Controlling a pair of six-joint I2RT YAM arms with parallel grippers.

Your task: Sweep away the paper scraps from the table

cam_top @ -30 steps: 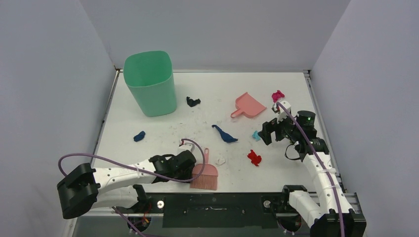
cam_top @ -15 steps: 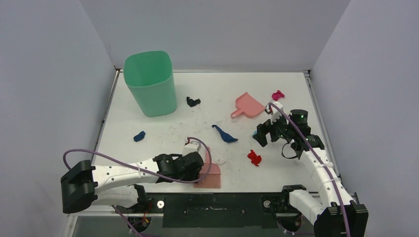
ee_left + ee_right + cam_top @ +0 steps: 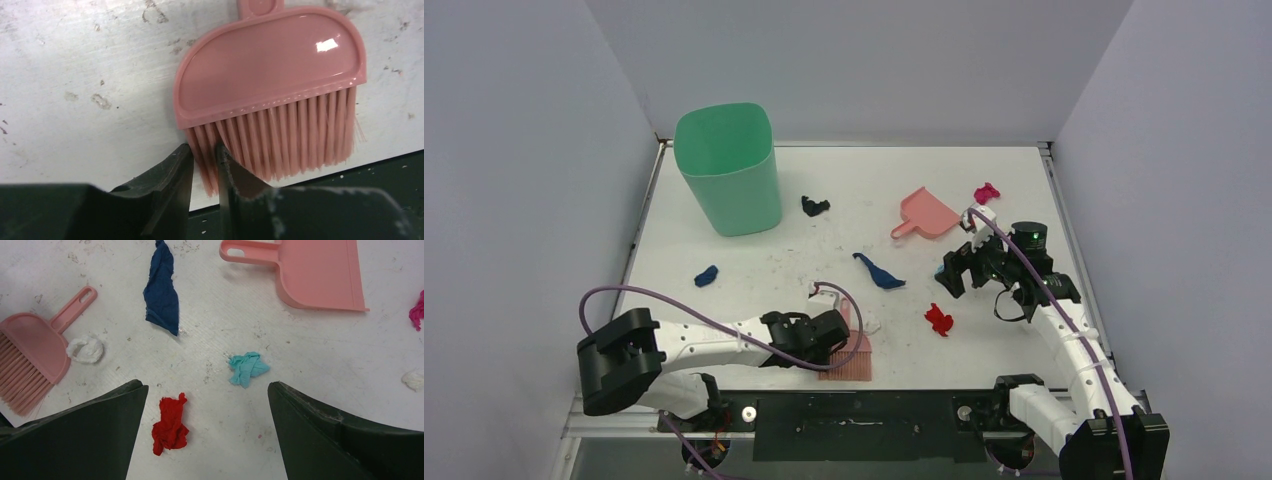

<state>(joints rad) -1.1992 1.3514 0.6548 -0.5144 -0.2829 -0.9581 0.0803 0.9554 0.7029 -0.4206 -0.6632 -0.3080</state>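
My left gripper (image 3: 204, 156) sits at the near edge of the table (image 3: 754, 250), jaws almost closed on the outer bristles of the pink brush (image 3: 270, 70). My right gripper (image 3: 206, 385) hangs wide open and empty near the right edge. The paper scraps (image 3: 170, 426) lie strewn from the left side to the far right corner.

Left wrist: brush (image 3: 270, 75) handle cut by top edge. Right wrist: magenta scrap (image 3: 416, 310) cropped at right, dustpan (image 3: 320, 275) above.
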